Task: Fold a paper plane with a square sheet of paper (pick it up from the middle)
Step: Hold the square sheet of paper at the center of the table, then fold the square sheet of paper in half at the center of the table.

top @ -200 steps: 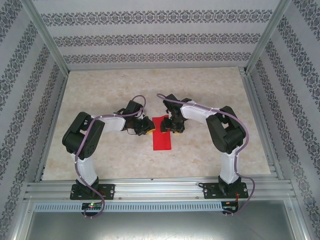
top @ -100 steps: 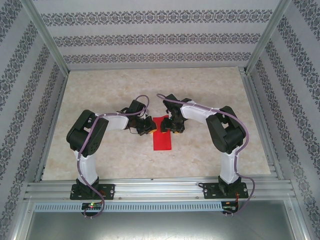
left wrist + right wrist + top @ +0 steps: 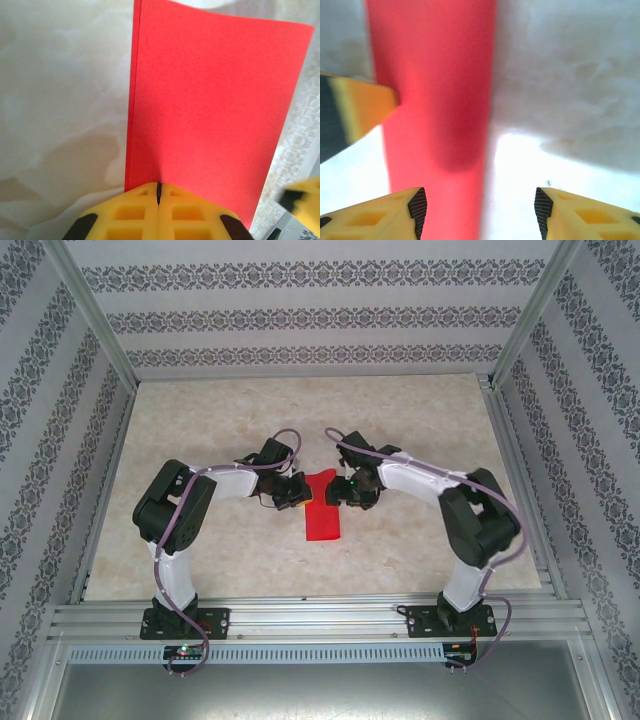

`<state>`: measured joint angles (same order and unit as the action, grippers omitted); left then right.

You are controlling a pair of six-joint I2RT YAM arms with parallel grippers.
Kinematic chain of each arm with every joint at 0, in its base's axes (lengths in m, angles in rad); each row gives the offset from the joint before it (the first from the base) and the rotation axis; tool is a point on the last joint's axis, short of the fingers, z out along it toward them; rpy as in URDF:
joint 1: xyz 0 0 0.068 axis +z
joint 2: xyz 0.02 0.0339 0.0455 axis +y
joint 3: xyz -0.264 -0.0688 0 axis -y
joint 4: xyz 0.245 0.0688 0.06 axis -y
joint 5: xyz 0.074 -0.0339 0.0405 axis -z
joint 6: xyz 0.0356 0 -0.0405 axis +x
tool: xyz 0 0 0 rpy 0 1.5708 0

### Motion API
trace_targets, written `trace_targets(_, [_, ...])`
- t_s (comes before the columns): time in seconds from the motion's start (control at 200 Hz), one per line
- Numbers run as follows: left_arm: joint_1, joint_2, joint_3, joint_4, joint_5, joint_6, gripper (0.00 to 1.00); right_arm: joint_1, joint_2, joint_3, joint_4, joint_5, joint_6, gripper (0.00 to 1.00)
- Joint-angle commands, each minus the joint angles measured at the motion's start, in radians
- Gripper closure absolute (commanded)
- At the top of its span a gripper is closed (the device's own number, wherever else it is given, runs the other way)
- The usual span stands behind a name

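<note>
Left wrist view: my left claw pinches the edge of the red paper (right claw wide beside it). A hard tug might rip it.

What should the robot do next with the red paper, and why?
Probably keep the left tool still. It is shut on an edge of the red paper, while the right tool hangs open over the paper's side, holding nothing. So the pinched edge is being held in place on the table.
</note>
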<state>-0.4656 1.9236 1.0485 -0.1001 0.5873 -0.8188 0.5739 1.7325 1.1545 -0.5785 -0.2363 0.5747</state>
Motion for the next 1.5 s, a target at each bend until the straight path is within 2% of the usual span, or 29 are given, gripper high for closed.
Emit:
trace_targets(0.0, [-0.013, 0.081, -0.061, -0.170, -0.141, 0.038, 1.00, 0.012, -0.095, -0.002, 0.029, 0.021, 0.004, 0.43])
trace_targets(0.07, [-0.015, 0.085, -0.060, -0.174, -0.148, 0.042, 1.00, 0.025, -0.095, -0.004, 0.066, 0.002, 0.011, 0.51])
trace_targets(0.245, [-0.018, 0.095, -0.060, -0.179, -0.165, 0.044, 1.00, 0.040, 0.001, 0.034, 0.141, -0.054, 0.046, 0.85])
trace_targets(0.35, [-0.019, 0.099, -0.061, -0.181, -0.170, 0.044, 1.00, 0.041, 0.068, 0.065, 0.160, -0.070, 0.052, 0.96])
trace_targets(0.42, [-0.020, 0.103, -0.064, -0.182, -0.174, 0.043, 1.00, 0.041, 0.111, 0.082, 0.158, -0.075, 0.055, 1.00])
trace_targets(0.654, [-0.022, 0.107, -0.065, -0.197, -0.185, 0.039, 1.00, 0.038, 0.196, 0.086, 0.173, -0.096, 0.053, 1.00])
trace_targets(0.944, [-0.022, 0.122, -0.072, -0.233, -0.223, 0.032, 1.00, -0.030, 0.179, -0.034, 0.214, -0.122, 0.008, 1.00])
trace_targets(1.264, [-0.022, 0.135, -0.090, -0.243, -0.246, 0.023, 1.00, -0.134, 0.074, -0.149, 0.203, -0.086, -0.045, 1.00])
trace_targets(1.494, [-0.022, 0.133, -0.088, -0.236, -0.244, 0.027, 1.00, -0.129, -0.078, -0.143, 0.168, -0.031, -0.071, 1.00])
